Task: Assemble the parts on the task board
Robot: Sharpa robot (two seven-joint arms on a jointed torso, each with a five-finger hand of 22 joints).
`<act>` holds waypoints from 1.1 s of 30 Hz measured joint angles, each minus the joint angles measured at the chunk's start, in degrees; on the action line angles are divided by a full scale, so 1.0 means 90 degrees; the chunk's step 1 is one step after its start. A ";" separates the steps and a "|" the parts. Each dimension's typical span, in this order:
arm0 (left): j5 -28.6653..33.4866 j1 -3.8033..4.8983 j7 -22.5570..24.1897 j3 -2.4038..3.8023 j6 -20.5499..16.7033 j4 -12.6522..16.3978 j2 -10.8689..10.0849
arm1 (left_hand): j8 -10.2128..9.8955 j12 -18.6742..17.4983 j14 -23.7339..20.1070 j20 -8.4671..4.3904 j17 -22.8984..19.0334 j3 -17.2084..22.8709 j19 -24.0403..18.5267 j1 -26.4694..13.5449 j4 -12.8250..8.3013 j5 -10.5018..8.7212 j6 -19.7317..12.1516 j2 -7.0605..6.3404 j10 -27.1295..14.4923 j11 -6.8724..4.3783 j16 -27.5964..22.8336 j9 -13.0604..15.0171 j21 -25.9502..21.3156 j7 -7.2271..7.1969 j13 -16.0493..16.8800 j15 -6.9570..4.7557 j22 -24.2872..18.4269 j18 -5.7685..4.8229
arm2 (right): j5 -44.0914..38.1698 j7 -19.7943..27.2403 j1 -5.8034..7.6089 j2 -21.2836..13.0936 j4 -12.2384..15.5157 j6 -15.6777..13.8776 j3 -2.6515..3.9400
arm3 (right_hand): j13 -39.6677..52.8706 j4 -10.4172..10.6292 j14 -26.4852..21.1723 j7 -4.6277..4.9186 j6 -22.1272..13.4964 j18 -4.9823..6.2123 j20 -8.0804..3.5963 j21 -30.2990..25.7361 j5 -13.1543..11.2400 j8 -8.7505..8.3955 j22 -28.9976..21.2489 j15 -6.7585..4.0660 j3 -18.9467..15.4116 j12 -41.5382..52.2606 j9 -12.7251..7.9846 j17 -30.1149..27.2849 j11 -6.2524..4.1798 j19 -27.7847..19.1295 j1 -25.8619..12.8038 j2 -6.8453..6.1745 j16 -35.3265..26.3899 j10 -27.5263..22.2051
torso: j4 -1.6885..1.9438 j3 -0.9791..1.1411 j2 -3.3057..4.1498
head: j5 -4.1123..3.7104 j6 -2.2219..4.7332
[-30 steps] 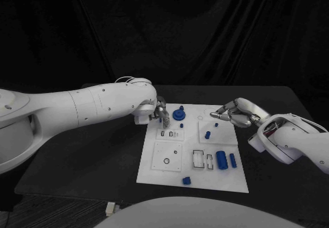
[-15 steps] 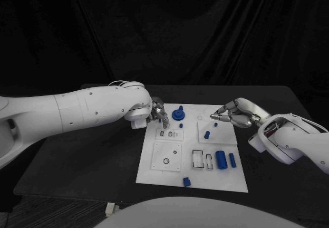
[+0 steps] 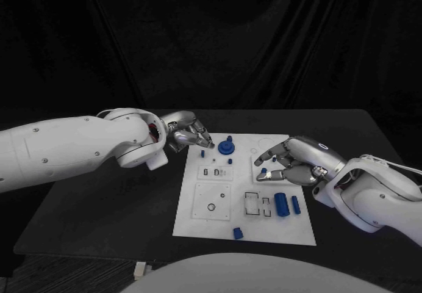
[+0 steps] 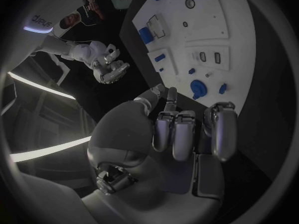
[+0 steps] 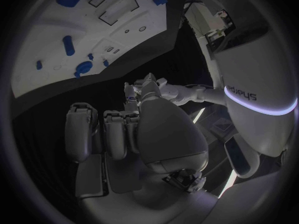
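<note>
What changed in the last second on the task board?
The left hand rose above the white task board near its far-left corner. The right hand moved nearer, over the board's right half. The blue parts, including the large blue cylinder, stayed put.

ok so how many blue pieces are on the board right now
At least 8 in the head view: a round knob, two small pegs beside it, two more by the right hand's fingers, two cylinders side by side, a block at the near edge. The right hand may hide more.
</note>
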 measured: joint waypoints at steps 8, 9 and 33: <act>0.0006 -0.0097 0.1034 0.0001 -0.0467 0.0279 -0.0312 | 0.0000 -0.0510 0.0000 0.0043 0.0000 -0.0067 -0.0043 0.0534 0.0151 0.0315 0.0000 -0.0055 0.0000 0.0001 -0.0219 -0.0249 -0.0168 0.0000 0.0018 0.0000 0.0000 0.0065 | -0.1872 -0.0185 -0.0284 0.0032 0.0426 0.0064 -0.0002 | -0.0003 0.0319 0.0099 -0.0341 -0.0136 0.0000 -0.0180 0.0064 -0.0172 -0.0172 0.0000 -0.0345 0.1137 -0.0073 -0.0188 0.0000 -0.0256 -0.0002 0.0398 -0.0466 0.0000 0.0045 | -0.0007 -0.0001 -0.0002 | 0.0078 0.0000; 0.0007 -0.0125 0.1117 0.0000 -0.0503 0.0291 -0.0324 | 0.0000 -0.0506 0.0000 0.0043 0.0000 -0.0072 -0.0043 0.0534 0.0156 0.0315 0.0000 -0.0055 0.0000 0.0001 -0.0219 -0.0264 -0.0155 0.0000 0.0017 0.0000 0.0000 0.0065 | -0.2041 -0.0194 -0.0321 0.0064 0.0436 0.0091 -0.0004 | -0.0019 0.0329 0.0105 -0.0347 -0.0141 0.0000 -0.0180 0.0064 -0.0172 -0.0182 0.0000 -0.0354 0.1200 -0.0092 -0.0201 0.0000 -0.0287 -0.0002 0.0406 -0.0514 0.0000 0.0058 | -0.0007 -0.0003 -0.0002 | 0.0106 0.0000; 0.0014 -0.0349 0.1964 -0.0006 -0.0986 0.0465 -0.0659 | -0.0037 -0.0453 -0.0023 0.0042 0.0005 -0.0037 -0.0043 0.0818 0.0279 0.0463 -0.0069 -0.0005 0.0021 0.0021 -0.0183 -0.0442 -0.0119 0.0070 0.0017 0.0023 -0.0001 0.0064 | -0.4558 0.0141 -0.1112 0.0970 0.0032 0.1463 -0.0001 | -0.0021 0.0461 0.0077 -0.0763 -0.0260 0.0000 -0.0227 0.0298 -0.0301 -0.0259 -0.0001 -0.0386 0.2080 -0.0071 -0.0406 0.0000 -0.0453 -0.0003 0.0623 -0.1194 0.0000 0.0178 | 0.0017 -0.0083 -0.0109 | 0.0170 0.0000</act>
